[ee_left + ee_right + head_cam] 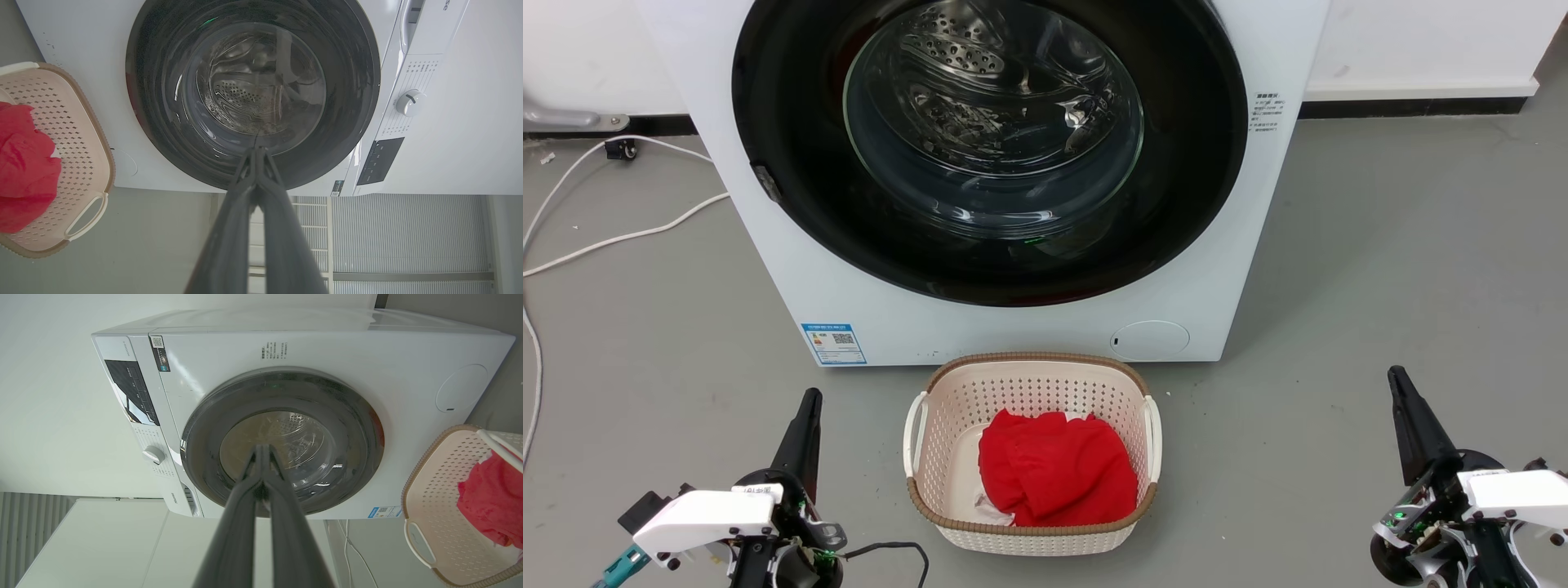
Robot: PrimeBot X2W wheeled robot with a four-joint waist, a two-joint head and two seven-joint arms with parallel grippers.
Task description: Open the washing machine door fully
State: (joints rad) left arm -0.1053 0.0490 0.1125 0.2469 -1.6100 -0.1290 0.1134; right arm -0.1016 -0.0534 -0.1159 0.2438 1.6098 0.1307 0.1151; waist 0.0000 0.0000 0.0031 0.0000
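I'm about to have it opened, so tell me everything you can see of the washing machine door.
The washing machine door is a large round disc, nearly as wide as the machine's white front. Its outer ring is glossy black; its centre is a bulging clear glass bowl, with the perforated steel drum showing through. A small dark fitting sits on its rim at the head view's left. It looks shut, flat against the front. Nothing touches it.

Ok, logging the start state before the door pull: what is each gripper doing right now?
Left gripper: shut, holding nothing, clear of the washing machine door.
Right gripper: shut, holding nothing.
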